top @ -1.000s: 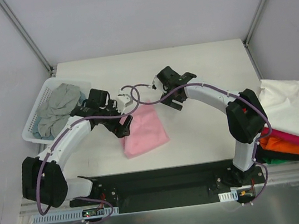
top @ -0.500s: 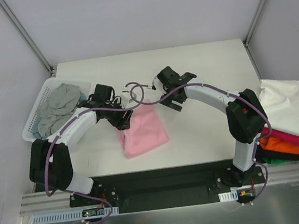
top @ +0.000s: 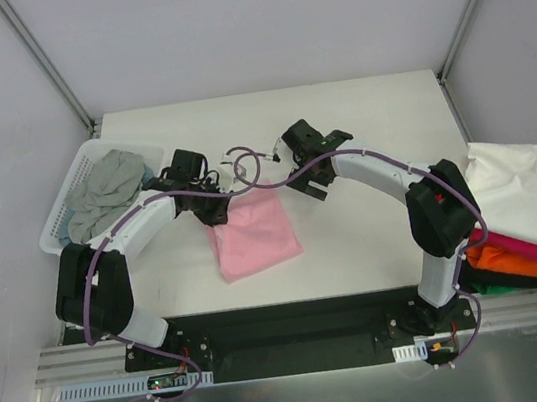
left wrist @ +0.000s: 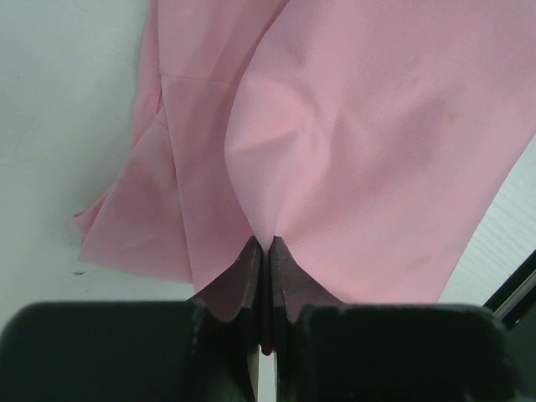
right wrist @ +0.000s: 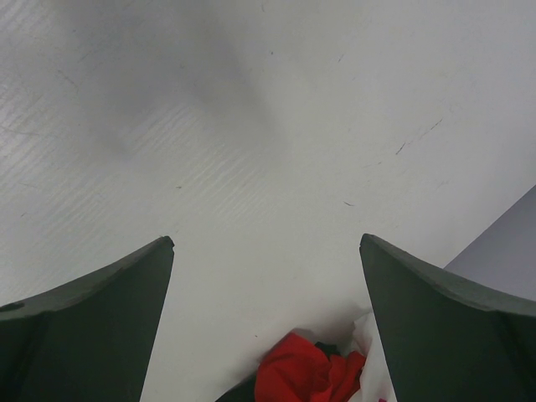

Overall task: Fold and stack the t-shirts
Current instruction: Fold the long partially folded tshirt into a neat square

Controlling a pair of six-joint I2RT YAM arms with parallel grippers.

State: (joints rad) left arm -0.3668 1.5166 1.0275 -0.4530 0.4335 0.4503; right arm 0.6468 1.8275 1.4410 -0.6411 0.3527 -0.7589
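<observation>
Overhead, the pink t-shirt (top: 255, 235) lies partly folded in the middle of the bench (top: 382, 214), closer to the near edge than the far one, and my left hand (top: 216, 199) sits at its far left corner. What that view cannot show, my left wrist camera does: the fingers (left wrist: 289, 276) are pressed together on a raised pinch of pink cloth, and the shirt spreads away from them in smooth layers, with a folded flap showing at the left. My right hand (right wrist: 266, 241) is near the shirt's far right corner, apart from the cloth, and only its own camera shows it spread wide over bare bench, gripping nothing. That same camera catches a bit of red cloth (right wrist: 306, 373) low in the picture, which I can also pick out from above. Counting from the top view: one pink shirt on the bench; one grey t-shirt (top: 105, 190) crumpled in the one white basket (top: 54, 233) at the left edge near the far left corner; and one pile at the right edge toward the near right corner. A white t-shirt (top: 529, 187) is draped loosely on top of it, a magenta t-shirt (top: 513, 247) and an orange t-shirt (top: 513, 266) lie under that, and a sliver of green cloth (top: 475, 281) is lowest.
</observation>
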